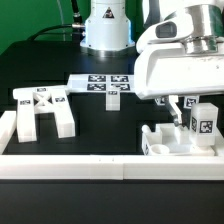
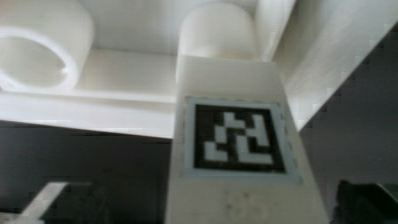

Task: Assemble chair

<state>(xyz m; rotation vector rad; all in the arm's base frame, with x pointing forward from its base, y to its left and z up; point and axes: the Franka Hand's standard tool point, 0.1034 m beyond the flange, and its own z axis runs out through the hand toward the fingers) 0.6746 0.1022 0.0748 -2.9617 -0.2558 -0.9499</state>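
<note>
The chair is in parts. At the exterior view's right, an upright white leg piece with a square tag stands on a white seat block. My gripper hangs low right beside it. In the wrist view the tagged leg piece fills the middle. My gripper straddles it with its fingertips apart, and a dark gap shows on each side. Behind it lie white chair surfaces with a round hole. The cross-braced frame lies at the exterior view's left.
The marker board lies flat at the back middle. A long white rail edges the table's front. The arm's white base stands at the back.
</note>
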